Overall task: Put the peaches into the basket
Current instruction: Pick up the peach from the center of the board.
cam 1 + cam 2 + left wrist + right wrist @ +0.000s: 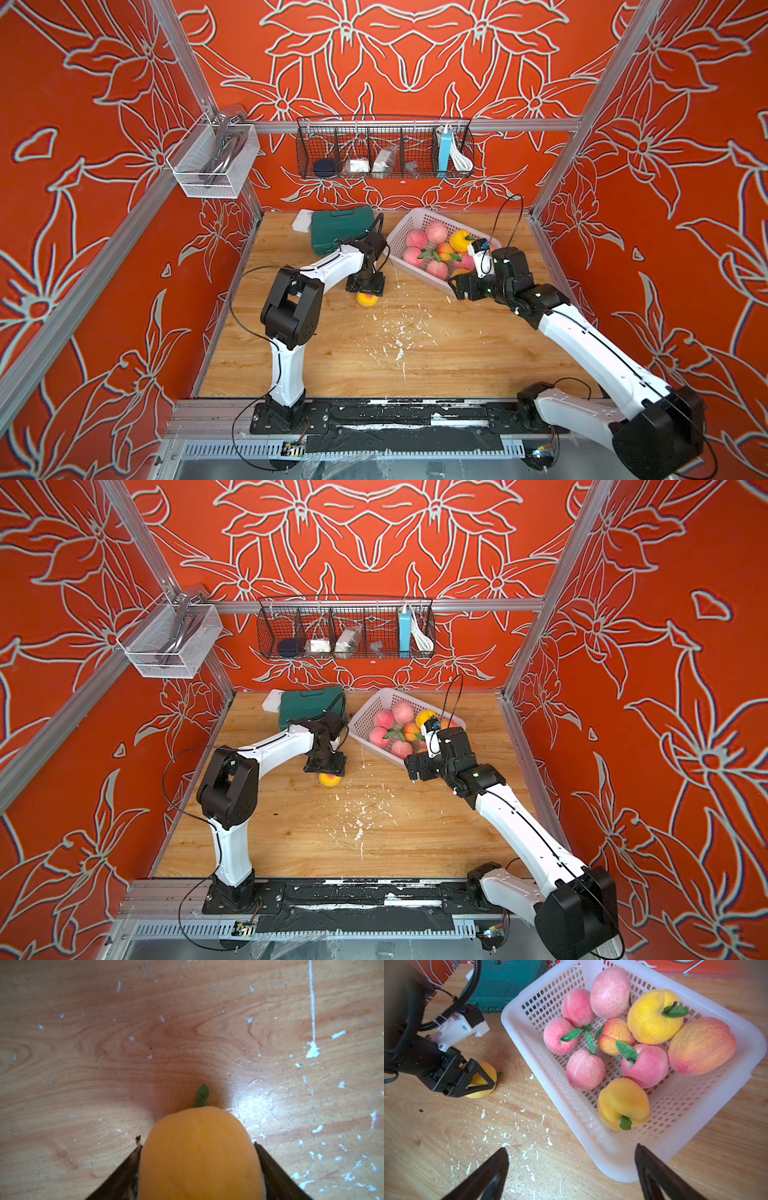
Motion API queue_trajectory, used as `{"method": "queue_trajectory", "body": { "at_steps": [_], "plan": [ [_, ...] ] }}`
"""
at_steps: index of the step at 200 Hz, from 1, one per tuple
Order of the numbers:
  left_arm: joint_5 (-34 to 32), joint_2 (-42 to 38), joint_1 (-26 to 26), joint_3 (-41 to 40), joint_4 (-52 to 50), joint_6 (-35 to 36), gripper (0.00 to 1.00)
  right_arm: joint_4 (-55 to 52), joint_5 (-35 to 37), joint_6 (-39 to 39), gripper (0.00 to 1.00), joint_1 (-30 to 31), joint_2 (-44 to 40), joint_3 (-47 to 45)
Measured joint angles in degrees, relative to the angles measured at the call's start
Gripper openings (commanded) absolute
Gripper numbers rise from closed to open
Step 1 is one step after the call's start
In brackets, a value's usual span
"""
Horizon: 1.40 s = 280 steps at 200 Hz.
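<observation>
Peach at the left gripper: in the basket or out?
Out: the peach sits on the table, clamped between the jaws of the left gripper.

Bare table (353, 365) is lying open in front of me. The basket (510, 1022) is standing near my left pincer (483, 1079), my right pincer (571, 1147) is hanging at its near corner, and a case (340, 226) is blocking behind.

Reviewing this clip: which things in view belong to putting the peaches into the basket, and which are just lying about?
Part of the job:
basket
nine peaches already in it
tenth peach outside it, gripped by the left end effector

Just lying about:
green case
white box next to it
black wire rack
white mesh bin
</observation>
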Motion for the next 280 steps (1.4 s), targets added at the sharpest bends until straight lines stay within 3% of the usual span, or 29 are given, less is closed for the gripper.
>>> {"method": "queue_trajectory", "body": {
  "at_steps": [74,151,215,280],
  "plan": [
    [10.1,-12.0,0.0,-7.3,1.1,-1.7,0.72,1.6,-2.7,0.9,0.98,0.0,-2.3,-1.1],
    [22.8,-22.0,0.2,-10.6,4.1,-4.8,0.72,10.3,-15.1,0.7,0.99,0.1,-4.4,-5.7],
    [37.5,-24.1,3.2,-13.0,9.7,-10.2,0.72,16.5,-24.0,-3.8,0.99,4.5,-6.7,-7.7],
    [49.1,-24.5,5.8,-16.0,14.8,-14.7,0.72,19.6,-26.7,-6.7,0.99,10.6,-2.9,-7.7]
  ]
}}
